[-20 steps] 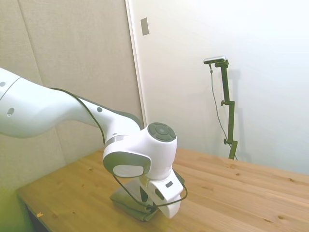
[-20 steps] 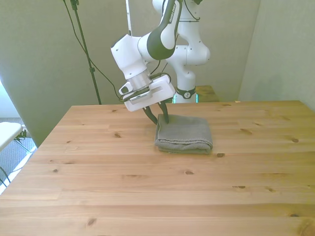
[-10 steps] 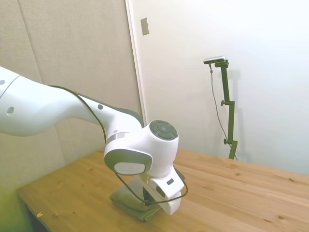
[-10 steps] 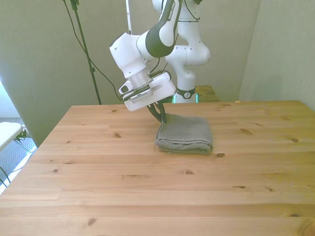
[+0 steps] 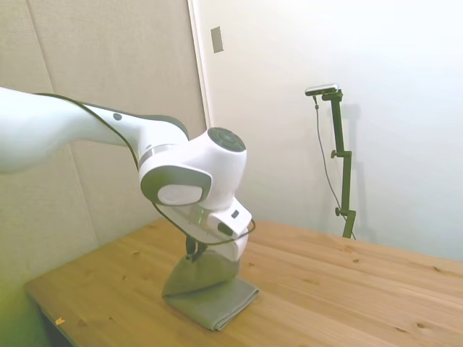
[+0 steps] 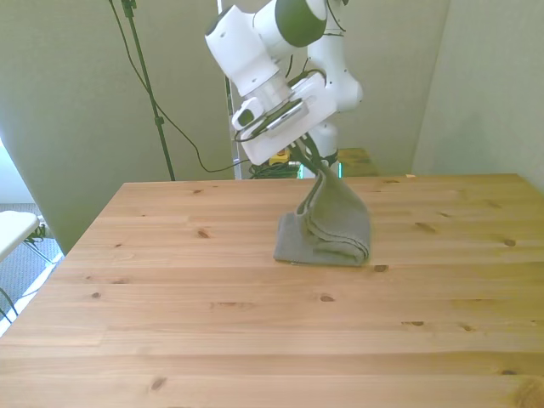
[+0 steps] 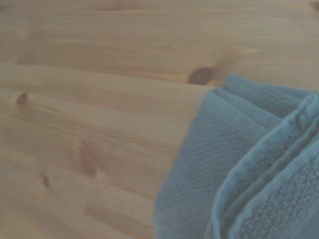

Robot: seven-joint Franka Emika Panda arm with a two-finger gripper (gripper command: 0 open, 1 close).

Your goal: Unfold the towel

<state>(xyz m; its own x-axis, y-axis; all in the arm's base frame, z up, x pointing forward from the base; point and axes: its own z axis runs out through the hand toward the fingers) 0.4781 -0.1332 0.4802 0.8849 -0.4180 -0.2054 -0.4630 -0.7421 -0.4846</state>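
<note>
Bare table [image 6: 170, 289] is seen on all sides below the gripper [image 6: 316, 161], which is pinched closed on one upper edge of the towel [image 6: 327, 225]. That edge is pulled up into a peak; the rest is left folded flat underneath, layered edges stacked.

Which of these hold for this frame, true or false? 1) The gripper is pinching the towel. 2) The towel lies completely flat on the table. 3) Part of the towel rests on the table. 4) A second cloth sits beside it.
1) True: the gripper is shut on a top edge of the towel.
2) False: one side is pulled up into a peak.
3) True: its lower folds lie on the table.
4) False: only one cloth shows.
</note>
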